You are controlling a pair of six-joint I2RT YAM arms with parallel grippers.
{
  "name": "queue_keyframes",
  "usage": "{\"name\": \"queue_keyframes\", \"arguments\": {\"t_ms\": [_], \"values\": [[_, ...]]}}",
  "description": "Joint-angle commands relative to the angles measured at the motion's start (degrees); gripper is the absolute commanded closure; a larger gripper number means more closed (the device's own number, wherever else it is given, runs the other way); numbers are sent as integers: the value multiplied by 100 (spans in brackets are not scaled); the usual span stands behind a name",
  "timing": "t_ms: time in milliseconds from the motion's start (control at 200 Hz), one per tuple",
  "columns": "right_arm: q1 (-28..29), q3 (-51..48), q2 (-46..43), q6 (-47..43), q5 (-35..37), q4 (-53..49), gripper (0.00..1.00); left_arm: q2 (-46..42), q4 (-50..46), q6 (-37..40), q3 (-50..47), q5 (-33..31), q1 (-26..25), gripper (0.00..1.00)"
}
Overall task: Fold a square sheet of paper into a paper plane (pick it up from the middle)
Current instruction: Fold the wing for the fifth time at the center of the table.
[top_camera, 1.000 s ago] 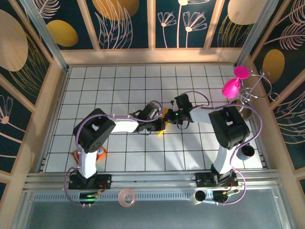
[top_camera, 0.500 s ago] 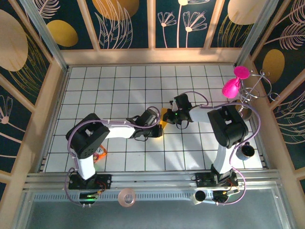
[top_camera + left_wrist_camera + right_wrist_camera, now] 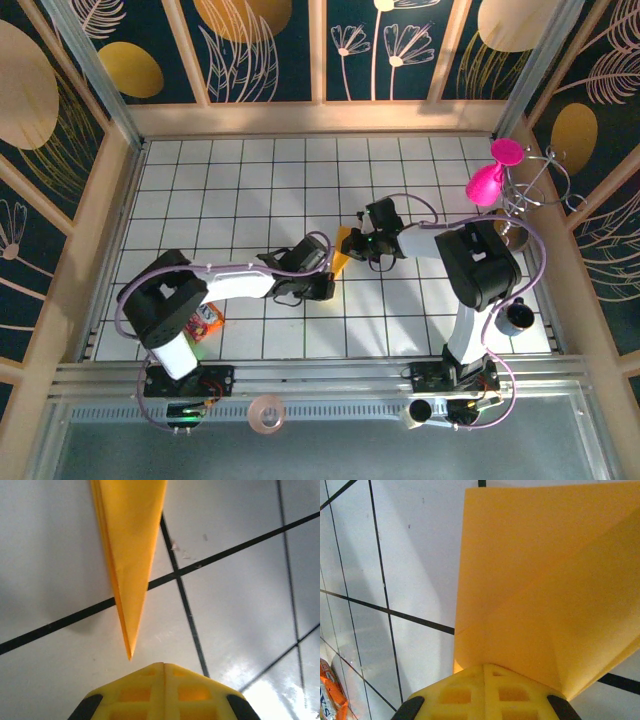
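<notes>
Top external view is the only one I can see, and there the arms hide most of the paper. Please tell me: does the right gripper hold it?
Observer: It looks so. In the right wrist view the right gripper is shut and the wide end of the paper plane runs in between its fingertips.
Operator: And the left gripper, does it touch the tip?
Observer: No. In the left wrist view the left gripper is shut, and the sharp tip ends just short of it, with white table showing between.
Operator: Does the tip lie flat?
Observer: I cannot say for sure; a soft shadow falls on the table beside the plane, so it may hang slightly above.
</notes>
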Motion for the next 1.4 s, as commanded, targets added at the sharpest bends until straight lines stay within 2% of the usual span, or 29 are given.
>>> {"name": "queue_keyframes", "arguments": {"t_ms": [0, 200, 365, 661, 836, 1021, 1397], "values": [[127, -397, 195, 276, 499, -703, 100, -391, 47, -1, 80, 30, 153, 100], [176, -334, 87, 364, 224, -630, 99, -73, 856, -427, 66, 262, 377, 100], [153, -308, 25, 340, 128, -594, 100, 569, 801, -397, 551, 14, 454, 100], [59, -215, -148, 207, -238, -405, 99, 1175, 556, -350, 923, -243, 534, 100], [-51, 89, -312, -236, -202, -558, 98, 1260, 269, -356, 765, -383, 534, 100], [-235, 363, -393, -870, 296, -881, 98, 1266, 195, -353, 513, -379, 532, 100], [-341, 1009, 328, -1306, 269, -1165, 98, 1210, 122, -179, 534, -338, 533, 100]]}}
